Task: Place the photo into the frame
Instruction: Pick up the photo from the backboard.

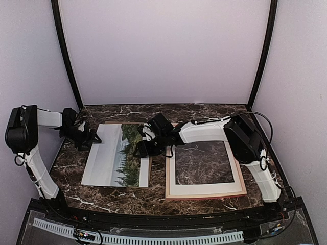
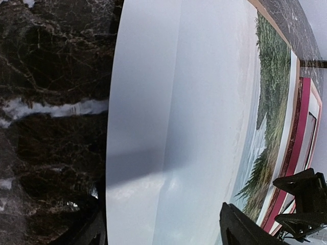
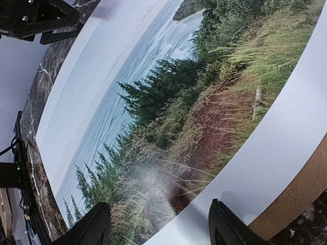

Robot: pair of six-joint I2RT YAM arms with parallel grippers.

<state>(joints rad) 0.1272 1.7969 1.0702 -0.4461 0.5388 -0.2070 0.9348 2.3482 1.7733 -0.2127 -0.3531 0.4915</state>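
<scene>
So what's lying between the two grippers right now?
The photo: its pale sky and water and its green shore fill the stretch from the left gripper to the right gripper. The top view shows this most plainly.

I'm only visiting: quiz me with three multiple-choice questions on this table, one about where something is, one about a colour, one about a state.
1. Where does the photo lie?
A. left of the frame
B. inside it
C. on top of it

2. The table is
A. white
B. dark marbled brown
C. green

3. The frame is
A. empty
B. filled
C. standing upright

Answers:
1 A, a gap of table separates them.
2 B, pale veins run through dark stone.
3 A, the table shows through its opening.
</scene>
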